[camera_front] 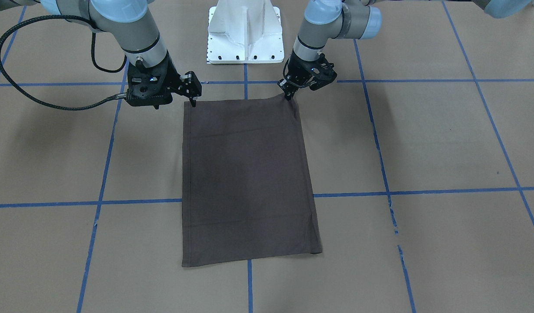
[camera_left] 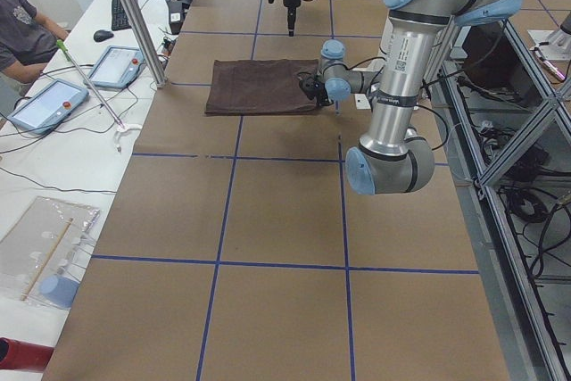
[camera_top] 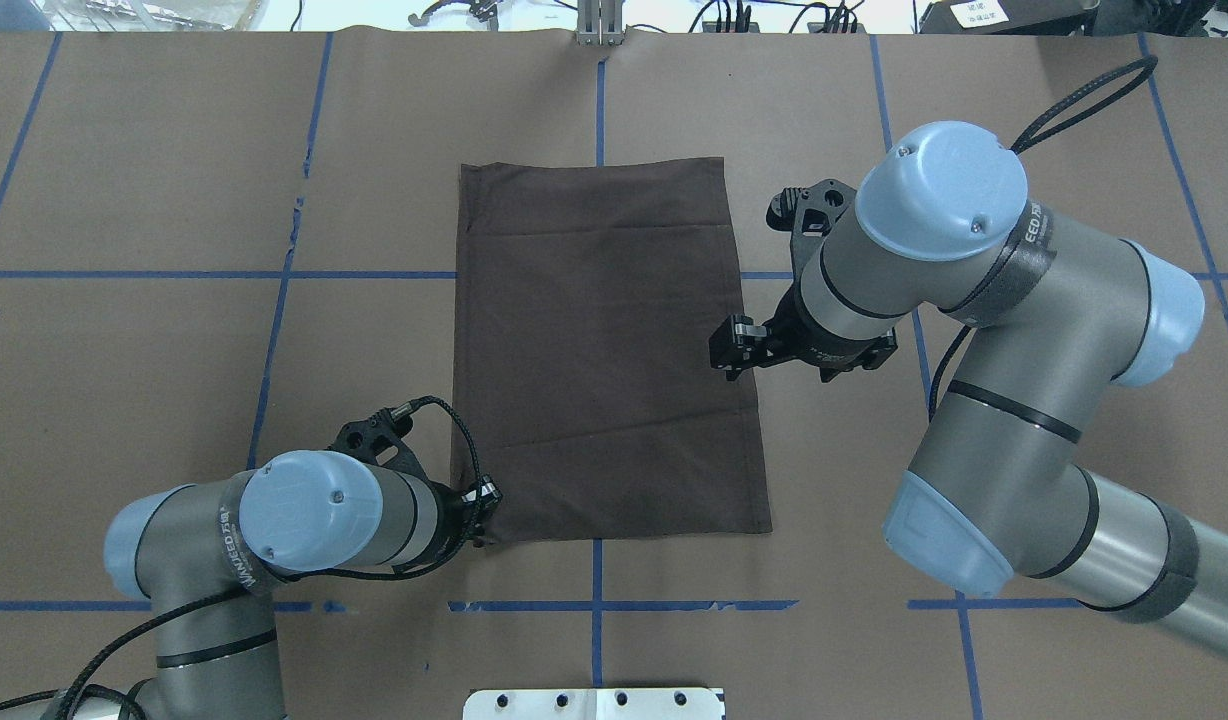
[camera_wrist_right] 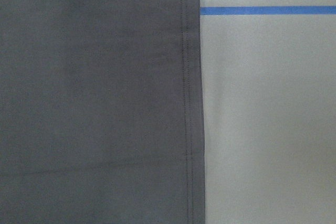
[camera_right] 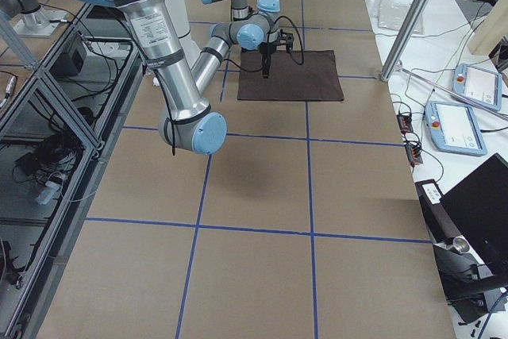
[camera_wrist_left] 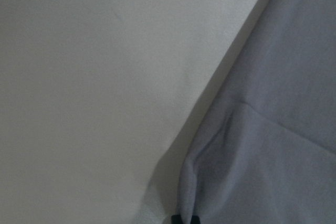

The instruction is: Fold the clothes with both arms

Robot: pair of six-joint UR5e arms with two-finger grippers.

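The dark brown T-shirt (camera_front: 249,174) lies folded into a flat rectangle on the brown table (camera_top: 604,350); collar, logo and tags are hidden. My left gripper (camera_front: 288,95) is low at the shirt's near corner on my left (camera_top: 484,505). In the left wrist view its fingertips (camera_wrist_left: 185,219) are closed on a puckered bit of shirt corner (camera_wrist_left: 273,129). My right gripper (camera_front: 193,101) hovers above the shirt's edge on my right (camera_top: 731,345), holds nothing and looks open. The right wrist view shows only that hemmed edge (camera_wrist_right: 94,98), no fingers.
The white bolted pedestal (camera_front: 244,34) stands at the table's robot side. Blue tape lines (camera_front: 423,191) grid the table. Beyond the far edge are a metal pole (camera_right: 413,21), tablets (camera_right: 476,85) and a seated person (camera_left: 22,33).
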